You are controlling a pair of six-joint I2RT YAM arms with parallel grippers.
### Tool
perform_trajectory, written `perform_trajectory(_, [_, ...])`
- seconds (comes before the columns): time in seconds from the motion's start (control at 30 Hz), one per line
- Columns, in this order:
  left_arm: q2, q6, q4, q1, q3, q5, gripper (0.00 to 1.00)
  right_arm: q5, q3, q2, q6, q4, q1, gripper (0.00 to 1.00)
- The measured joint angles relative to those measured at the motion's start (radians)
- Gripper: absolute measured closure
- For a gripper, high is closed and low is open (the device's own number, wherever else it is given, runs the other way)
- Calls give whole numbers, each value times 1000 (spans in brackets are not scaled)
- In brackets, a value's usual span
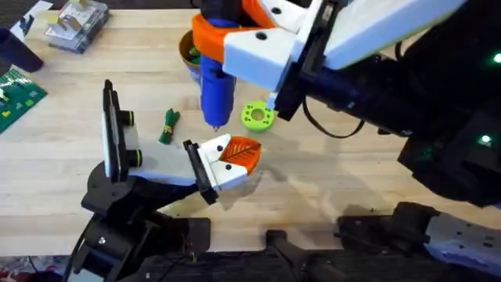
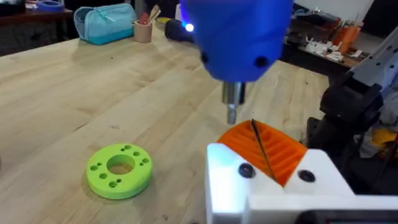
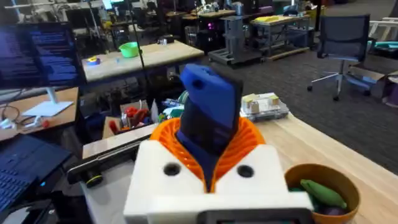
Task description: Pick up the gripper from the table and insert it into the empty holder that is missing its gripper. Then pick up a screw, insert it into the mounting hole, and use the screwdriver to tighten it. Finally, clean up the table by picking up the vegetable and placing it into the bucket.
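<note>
**Screwdriver held over the fitted finger; tightening and clean-up judged outstanding**

The orange ribbed gripper [image 1: 239, 152] is seen seated in the white-grey holder [image 1: 168, 164], beside the holder's black end plate, so the insertion step is judged complete. The blue screwdriver [image 1: 217, 88] is held upright, clamped between the orange pads of the right gripper [image 3: 211, 163], its narrow metal tip [image 2: 232, 106] poised just above the orange finger and not clearly touching it. Whether a screw is already in the mounting hole cannot be told; tightening is therefore judged to be in hand or about to begin. The dark green vegetable [image 1: 168, 125] lies on the table [image 1: 329, 180], near the holder's upright black plate, so the clean-up is left to do. The orange-tan bucket [image 3: 323, 186] stands behind the screwdriver and already contains a green item. A lime green ring disc [image 1: 257, 117] rests just beside the screwdriver tip. The state of the left arm's jaws cannot be told.
</note>
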Motion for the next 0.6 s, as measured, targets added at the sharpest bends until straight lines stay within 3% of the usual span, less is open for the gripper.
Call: perform_trajectory(0.6, [0,0,0,0,0,0,985,-16,0,16,-1,-24,33,974])
